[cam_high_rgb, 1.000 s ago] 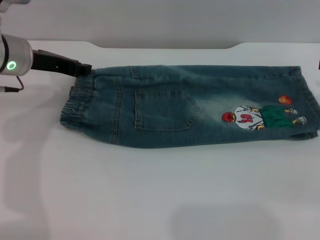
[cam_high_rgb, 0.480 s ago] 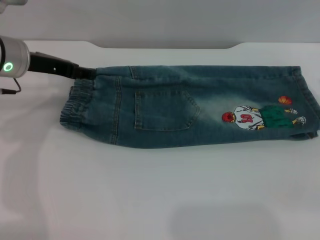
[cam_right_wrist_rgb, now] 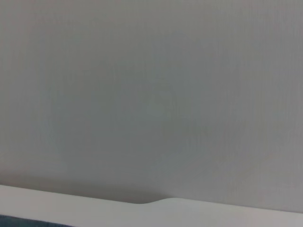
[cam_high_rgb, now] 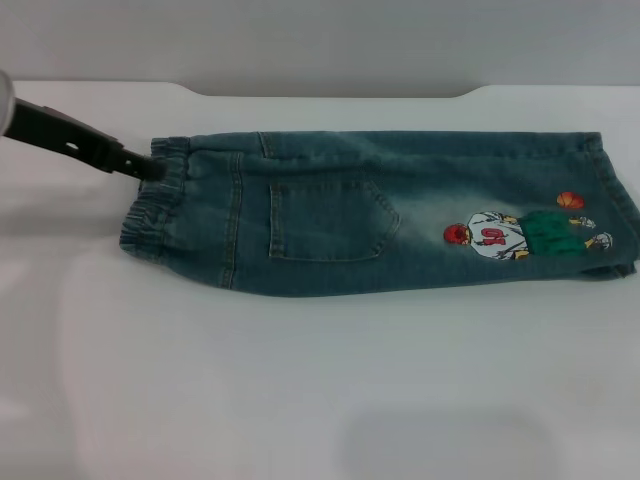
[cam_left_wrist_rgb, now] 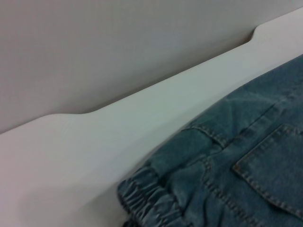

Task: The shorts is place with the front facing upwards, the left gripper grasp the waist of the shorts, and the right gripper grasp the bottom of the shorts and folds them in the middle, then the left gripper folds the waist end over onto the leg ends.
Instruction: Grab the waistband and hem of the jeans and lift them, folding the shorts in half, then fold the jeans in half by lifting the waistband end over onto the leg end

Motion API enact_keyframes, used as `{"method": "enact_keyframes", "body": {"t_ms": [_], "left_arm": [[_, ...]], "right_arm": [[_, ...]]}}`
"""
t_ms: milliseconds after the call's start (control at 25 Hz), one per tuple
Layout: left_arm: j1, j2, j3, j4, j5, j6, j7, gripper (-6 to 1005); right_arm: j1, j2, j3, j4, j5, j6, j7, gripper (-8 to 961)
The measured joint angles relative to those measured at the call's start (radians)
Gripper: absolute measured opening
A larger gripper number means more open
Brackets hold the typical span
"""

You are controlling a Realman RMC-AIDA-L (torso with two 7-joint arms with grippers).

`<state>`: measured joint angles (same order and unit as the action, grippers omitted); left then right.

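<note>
Head view: the shorts [cam_high_rgb: 400,210] lie across the middle of the white table [cam_high_rgb: 300,400], already folded lengthwise, with the patch pocket [cam_high_rgb: 330,220] and the cartoon print [cam_high_rgb: 525,233] facing up. The waist [cam_high_rgb: 155,205], gathered and crinkled, is at the left of the frame; the leg ends [cam_high_rgb: 615,210] are at the right edge. The left end effector [cam_high_rgb: 148,166] enters from the upper left, its dark tip above the upper corner of the waist. Whether its fingers are spread or closed on the denim cannot be told. The left wrist view shows the waist close below the camera but no fingers. The right end effector appears in no view; its wrist camera sees only the wall, the table's far edge and a sliver of denim.

Step in hand, as judged: the lengthwise fold looks done, and the left arm is reaching for the waist for the second fold. The next move calls for a firm grip on both layers, then a lift and carry rightward to lay the waist on the leg ends.
</note>
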<state>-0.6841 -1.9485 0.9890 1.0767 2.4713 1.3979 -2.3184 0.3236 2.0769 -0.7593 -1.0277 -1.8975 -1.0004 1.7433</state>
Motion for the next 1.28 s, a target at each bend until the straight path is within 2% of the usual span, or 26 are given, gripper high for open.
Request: {"method": "enact_keyframes", "body": {"t_ms": [320,560,1280], "left_arm": [[0.008,0.000,-0.013,-0.040,0.006,-0.003,0.112,818],[0.012,-0.006,-0.016,-0.135,0.021,-0.028,0.242,817],[-0.007,-0.020,-0.017,-0.237,0.024,-0.098,0.279,816]], "right_arm": [[-0.005,0.001,0.002,-0.008,0.007,-0.045,0.005,444],[-0.017,0.000,0.000,-0.010,0.052,-0.073,0.004,444],[-0.023,0.000,0.000,-0.018,0.120,-0.166,0.006,444]]}}
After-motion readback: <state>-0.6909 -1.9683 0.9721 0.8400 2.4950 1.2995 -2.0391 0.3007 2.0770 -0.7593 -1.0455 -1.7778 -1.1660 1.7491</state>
